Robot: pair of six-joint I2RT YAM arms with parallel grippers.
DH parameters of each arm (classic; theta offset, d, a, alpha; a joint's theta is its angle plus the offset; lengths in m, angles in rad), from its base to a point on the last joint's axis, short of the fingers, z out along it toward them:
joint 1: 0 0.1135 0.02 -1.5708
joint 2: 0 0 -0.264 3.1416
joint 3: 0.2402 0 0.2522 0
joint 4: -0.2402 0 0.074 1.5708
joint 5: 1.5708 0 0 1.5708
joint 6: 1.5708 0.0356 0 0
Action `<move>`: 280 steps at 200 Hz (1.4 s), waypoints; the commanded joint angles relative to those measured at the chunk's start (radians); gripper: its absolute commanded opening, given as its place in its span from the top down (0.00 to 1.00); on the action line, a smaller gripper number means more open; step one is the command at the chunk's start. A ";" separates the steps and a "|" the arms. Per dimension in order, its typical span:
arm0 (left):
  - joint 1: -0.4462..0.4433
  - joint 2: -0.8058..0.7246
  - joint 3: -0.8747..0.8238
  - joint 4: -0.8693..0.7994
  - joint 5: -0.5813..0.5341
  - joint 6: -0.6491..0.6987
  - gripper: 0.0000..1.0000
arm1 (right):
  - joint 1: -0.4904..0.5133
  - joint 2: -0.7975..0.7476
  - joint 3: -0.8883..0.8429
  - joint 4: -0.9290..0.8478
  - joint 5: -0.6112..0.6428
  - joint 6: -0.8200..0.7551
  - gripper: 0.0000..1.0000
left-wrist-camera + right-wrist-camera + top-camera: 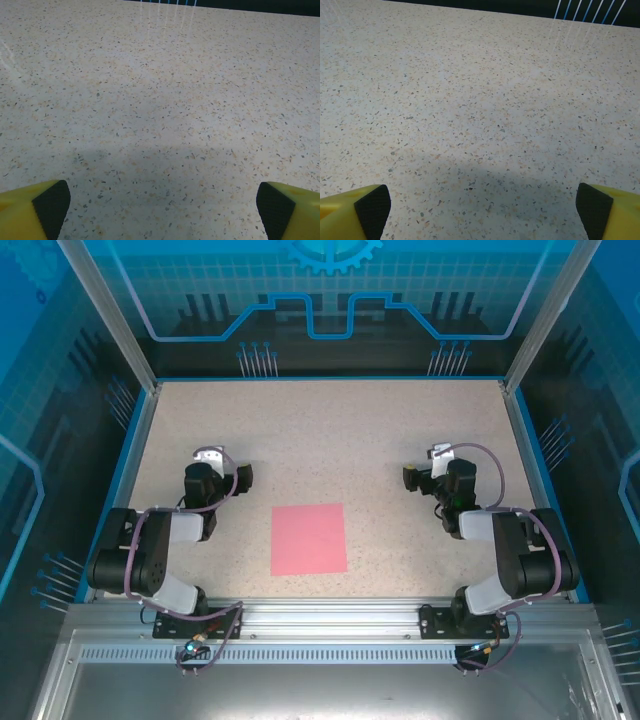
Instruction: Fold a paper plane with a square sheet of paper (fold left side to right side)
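Roughly between left pincer and right pincer: square sheet of paper

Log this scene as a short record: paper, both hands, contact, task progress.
paper: square sheet of paper, salmon-pink, lying flat and unfolded on the table, roughly centred near its front edge
left hand: open, nothing held, over bare table to the left of the sheet
right hand: open, nothing held, over bare table to the right of the sheet
contact: neither hand touches the sheet
progress: no fold made yet
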 commanded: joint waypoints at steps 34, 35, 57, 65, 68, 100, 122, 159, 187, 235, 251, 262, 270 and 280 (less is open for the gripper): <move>0.008 -0.004 0.023 0.006 0.022 0.019 0.01 | -0.013 0.002 0.022 0.007 -0.017 -0.011 0.01; 0.008 -0.003 0.023 0.005 0.022 0.019 0.01 | -0.014 0.002 0.022 0.007 -0.018 -0.011 0.01; 0.008 -0.005 0.022 0.004 0.022 0.020 0.01 | -0.013 0.002 0.021 0.007 -0.017 -0.011 0.01; 0.009 -0.005 0.022 0.005 0.023 0.020 0.01 | -0.012 0.001 0.021 0.007 -0.017 -0.011 0.01; 0.009 -0.005 0.023 0.006 0.023 0.019 0.01 | -0.012 0.001 0.022 0.007 -0.017 -0.011 0.01; 0.011 -0.003 0.024 0.005 0.026 0.017 0.01 | -0.014 0.002 0.022 0.007 -0.020 -0.011 0.01; 0.014 -0.005 0.022 0.007 0.035 0.015 0.01 | -0.023 0.000 0.022 0.009 -0.037 -0.006 0.01; 0.013 -0.152 0.076 -0.215 -0.019 -0.015 0.01 | -0.036 -0.113 0.090 -0.221 0.082 0.046 0.01; 0.006 -0.362 0.144 -0.515 -0.045 -0.140 0.01 | -0.029 -0.293 0.090 -0.417 0.080 0.090 0.01; -0.202 -0.585 0.227 -0.987 0.031 -0.288 0.01 | 0.024 -0.657 0.122 -0.873 -0.010 0.259 0.01; -0.346 -0.615 0.223 -1.103 0.006 -0.330 0.01 | 0.060 -0.718 0.152 -1.005 -0.040 0.307 0.01; -0.446 -0.615 0.216 -1.155 -0.007 -0.368 0.01 | 0.096 -0.741 0.168 -1.077 -0.039 0.343 0.01; -0.510 -0.602 0.213 -1.177 -0.006 -0.402 0.01 | 0.126 -0.749 0.170 -1.109 -0.037 0.357 0.01; -0.586 -0.567 0.218 -1.207 -0.009 -0.433 0.01 | 0.160 -0.751 0.171 -1.136 -0.024 0.370 0.01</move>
